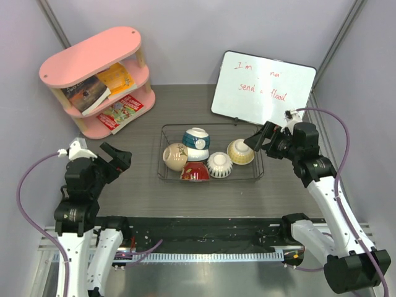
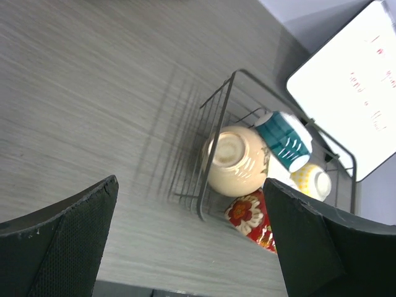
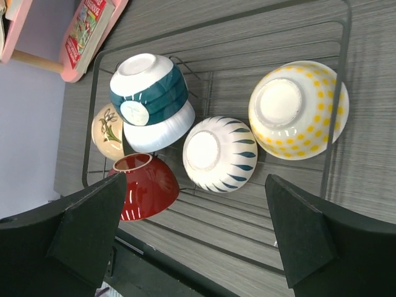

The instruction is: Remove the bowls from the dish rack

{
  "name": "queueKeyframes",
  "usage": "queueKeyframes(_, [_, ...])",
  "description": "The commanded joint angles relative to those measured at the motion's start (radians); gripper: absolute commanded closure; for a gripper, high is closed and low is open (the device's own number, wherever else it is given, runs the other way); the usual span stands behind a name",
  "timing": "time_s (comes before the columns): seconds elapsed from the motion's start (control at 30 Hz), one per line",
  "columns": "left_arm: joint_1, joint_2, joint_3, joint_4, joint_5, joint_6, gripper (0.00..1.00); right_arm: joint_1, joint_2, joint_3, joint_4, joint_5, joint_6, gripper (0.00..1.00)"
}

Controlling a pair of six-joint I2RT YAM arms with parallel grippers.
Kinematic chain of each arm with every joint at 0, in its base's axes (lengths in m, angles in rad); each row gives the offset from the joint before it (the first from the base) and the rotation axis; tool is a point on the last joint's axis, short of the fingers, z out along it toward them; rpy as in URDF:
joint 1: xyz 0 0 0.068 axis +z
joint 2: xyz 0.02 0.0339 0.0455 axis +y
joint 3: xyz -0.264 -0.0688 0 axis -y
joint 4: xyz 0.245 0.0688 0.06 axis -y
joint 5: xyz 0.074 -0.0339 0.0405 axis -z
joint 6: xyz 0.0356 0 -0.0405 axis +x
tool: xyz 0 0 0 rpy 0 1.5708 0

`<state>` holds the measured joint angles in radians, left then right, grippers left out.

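Six bowls [image 1: 197, 139] crowd the dish rack [image 1: 241, 179]; bare table [image 1: 136, 182] flanks it both sides, whiteboard [image 1: 263, 86] close behind.

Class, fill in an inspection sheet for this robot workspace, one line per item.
Surface: grey wood-grain table.
Job's things: cream bowl, blue-and-white banded bowl, white bowl, red bowl, white blue-petalled bowl, yellow dotted bowl, all inside the black wire dish rack.
Clutter: pink oval shelf holding books; whiteboard with red writing.
Grippers: left gripper and right gripper open, holding nothing, either side of the rack.
Cables: left purple cable, right purple cable, looping free.
Surroundings: pale walls.
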<state>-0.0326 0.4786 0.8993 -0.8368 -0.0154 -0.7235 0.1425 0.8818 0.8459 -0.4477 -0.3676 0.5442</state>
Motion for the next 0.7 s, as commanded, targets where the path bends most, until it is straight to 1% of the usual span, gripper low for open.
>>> queueKeyframes(0.0, [0.000,0.101,0.075,-0.013,0.011,0.081,0.00,0.098,-0.023,0.038,0.036,0.111,0.028,0.00])
queueKeyframes(0.03, [0.000,0.141,0.105,-0.012,0.044,0.113,0.00,0.152,-0.017,0.038,0.053,0.142,0.036,0.00])
queueKeyframes(0.07, [0.000,0.216,0.119,-0.005,0.060,0.124,0.00,0.176,-0.011,0.041,0.053,0.163,0.040,0.00])
queueKeyframes(0.13, [0.000,0.297,0.154,0.010,0.097,0.145,0.00,0.253,0.008,0.050,0.052,0.217,0.062,0.00])
queueKeyframes(0.17, [-0.001,0.333,0.189,0.019,0.107,0.160,0.00,0.281,0.012,0.051,0.052,0.249,0.071,0.00])
queueKeyframes(0.2, [-0.003,0.406,0.217,0.021,0.115,0.168,0.00,0.302,0.017,0.053,0.055,0.265,0.079,0.00])
queueKeyframes(0.23, [-0.007,0.435,0.242,0.019,0.120,0.170,0.00,0.322,0.022,0.053,0.058,0.280,0.095,0.00])
queueKeyframes(0.27, [-0.027,0.466,0.288,0.022,0.121,0.179,0.02,0.362,0.022,0.051,0.061,0.314,0.100,0.00])
queueKeyframes(0.33, [-0.061,0.526,0.323,0.030,0.103,0.177,0.06,0.391,0.020,0.058,0.047,0.352,0.099,0.00])
queueKeyframes(0.37, [-0.105,0.543,0.351,0.039,0.074,0.180,0.08,0.407,0.022,0.062,0.040,0.363,0.096,0.00])
queueKeyframes(0.43, [-0.166,0.596,0.371,0.042,0.034,0.180,0.07,0.410,0.025,0.061,0.027,0.397,0.092,0.00])
queueKeyframes(0.47, [-0.196,0.612,0.378,0.042,-0.018,0.180,0.07,0.411,0.026,0.058,0.027,0.395,0.094,0.00])
queueKeyframes(0.5, [-0.267,0.633,0.385,0.042,-0.033,0.183,0.06,0.414,0.028,0.048,0.032,0.394,0.097,0.00])
queueKeyframes(0.57, [-0.334,0.681,0.386,0.044,-0.081,0.176,0.06,0.419,0.026,0.041,0.047,0.391,0.103,0.00])
queueKeyframes(0.6, [-0.386,0.698,0.383,0.053,-0.090,0.167,0.06,0.424,0.031,0.039,0.049,0.392,0.102,0.00])
queueKeyframes(0.67, [-0.438,0.732,0.363,0.071,-0.107,0.145,0.08,0.433,0.042,0.044,0.043,0.391,0.096,0.00])
